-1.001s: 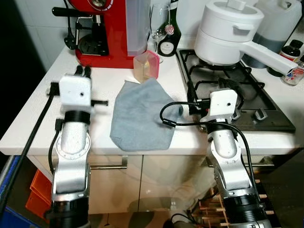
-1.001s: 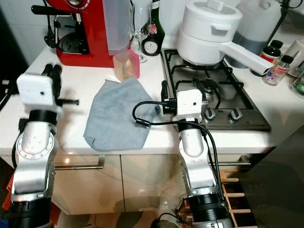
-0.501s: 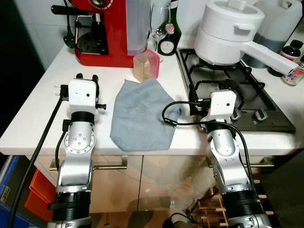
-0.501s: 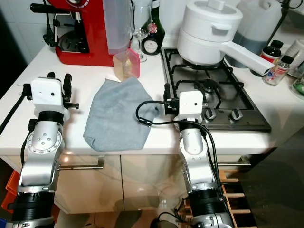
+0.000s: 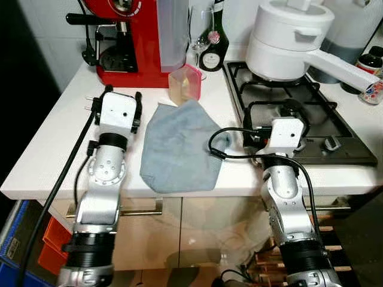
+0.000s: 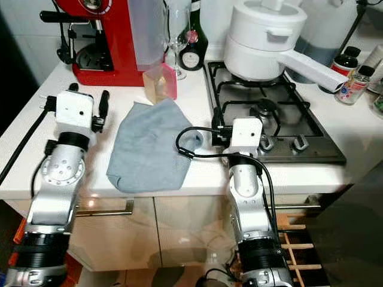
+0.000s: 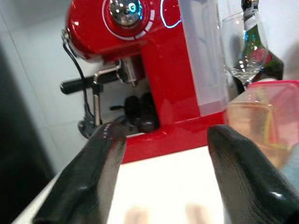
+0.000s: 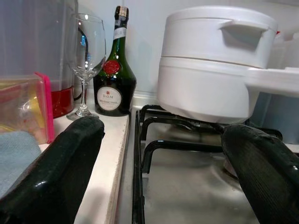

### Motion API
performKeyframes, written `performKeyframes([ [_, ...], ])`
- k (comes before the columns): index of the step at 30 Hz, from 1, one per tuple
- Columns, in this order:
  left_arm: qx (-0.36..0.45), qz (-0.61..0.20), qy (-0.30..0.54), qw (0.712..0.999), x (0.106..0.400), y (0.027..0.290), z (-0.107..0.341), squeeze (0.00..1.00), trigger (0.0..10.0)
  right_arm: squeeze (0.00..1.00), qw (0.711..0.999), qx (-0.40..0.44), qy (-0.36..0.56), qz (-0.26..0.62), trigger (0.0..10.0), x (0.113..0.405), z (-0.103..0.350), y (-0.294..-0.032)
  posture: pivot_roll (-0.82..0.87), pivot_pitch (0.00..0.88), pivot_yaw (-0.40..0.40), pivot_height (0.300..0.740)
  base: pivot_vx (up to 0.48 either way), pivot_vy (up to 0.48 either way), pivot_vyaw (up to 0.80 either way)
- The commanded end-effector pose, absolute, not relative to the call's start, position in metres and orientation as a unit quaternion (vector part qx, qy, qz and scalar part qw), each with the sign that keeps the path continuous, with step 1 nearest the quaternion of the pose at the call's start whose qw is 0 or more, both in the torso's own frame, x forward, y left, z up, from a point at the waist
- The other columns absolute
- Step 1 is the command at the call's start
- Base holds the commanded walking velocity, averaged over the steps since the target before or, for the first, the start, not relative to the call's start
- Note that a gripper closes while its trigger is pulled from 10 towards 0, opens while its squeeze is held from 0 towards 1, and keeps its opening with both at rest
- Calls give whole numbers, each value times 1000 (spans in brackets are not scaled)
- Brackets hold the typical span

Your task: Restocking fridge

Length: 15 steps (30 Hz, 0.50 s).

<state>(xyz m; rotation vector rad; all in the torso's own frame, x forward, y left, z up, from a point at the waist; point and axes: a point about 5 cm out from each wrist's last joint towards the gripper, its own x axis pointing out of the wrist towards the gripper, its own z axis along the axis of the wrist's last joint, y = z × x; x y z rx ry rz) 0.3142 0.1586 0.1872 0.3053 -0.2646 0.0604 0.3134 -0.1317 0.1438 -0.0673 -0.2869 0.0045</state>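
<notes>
Now both robot arms reach over the near edge of a white counter [image 5: 48, 149]. Far on the counter stands a red coffee machine [image 5: 134, 42] with a clear water tank on its right side. Just right of it, a small clear tub [image 5: 184, 84] with a pink lid lies on its side and holds something yellowish; what it is cannot be told. Behind the tub stand an empty wine glass [image 5: 201, 33] and a dark bottle [image 5: 213, 51], both upright. A grey cloth [image 5: 176, 146] lies flat between the two arms, its long axis running near to far, its far tip touching the tub.

On the right, a hob [image 5: 293, 119] carries a white lidded pot [image 5: 287, 42] whose long handle points right and nearer. Its contents are hidden. More bottles [image 6: 350, 78] stand at the far right.

The left gripper [image 7: 161, 154] hovers left of the cloth, fingers spread wide and holding nothing, pointing toward the coffee machine, with the tub off to its right. The right gripper [image 8: 163, 154] sits at the hob's near left corner, fingers also spread and holding nothing, pointing toward the pot, with the tub far off to its left.
</notes>
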Motion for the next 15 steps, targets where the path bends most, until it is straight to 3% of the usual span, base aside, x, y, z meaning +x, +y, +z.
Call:
performKeyframes([
  [1, 129, 49, -123, 983, 315, 162, 185, 1000, 10000, 1000, 987, -47, -153, 19, 10000, 318, 150, -127, -72, 0, -16, 740, 0, 0, 0],
  [2, 122, 53, -121, 984, 314, 162, 183, 1000, 10000, 1000, 987, -47, -151, 21, 10000, 318, 150, -127, -72, 0, -16, 740, 0, 0, 0],
  [3, 116, 57, -119, 984, 314, 162, 183, 1000, 10000, 0, 987, -49, -152, 23, 10000, 319, 150, -127, -72, 0, -20, 740, 0, 0, 0],
  [8, 102, 59, -105, 987, 317, 161, 177, 1000, 10000, 0, 987, -51, -151, 26, 10000, 321, 148, -128, -60, 0, -22, 740, 0, 0, 0],
  [9, 102, 58, -104, 988, 317, 161, 176, 212, 10000, 0, 987, -51, -149, 26, 10000, 321, 147, -128, -60, 0, -22, 740, 0, 0, 0],
  [10, 103, 57, -105, 988, 317, 161, 176, 212, 10000, 0, 988, -51, -145, 24, 10000, 322, 145, -128, -61, 0, -23, 740, 0, 0, 0],
  [11, 101, 56, -106, 988, 317, 161, 177, 0, 10000, 0, 988, -49, -145, 22, 10000, 323, 146, -128, -62, 0, -19, 740, 0, 0, 0],
  [15, 103, 48, -108, 988, 317, 158, 178, 0, 10000, 0, 988, -44, -145, 22, 10000, 325, 147, -126, -58, 0, -10, 740, 0, 0, 0],
])
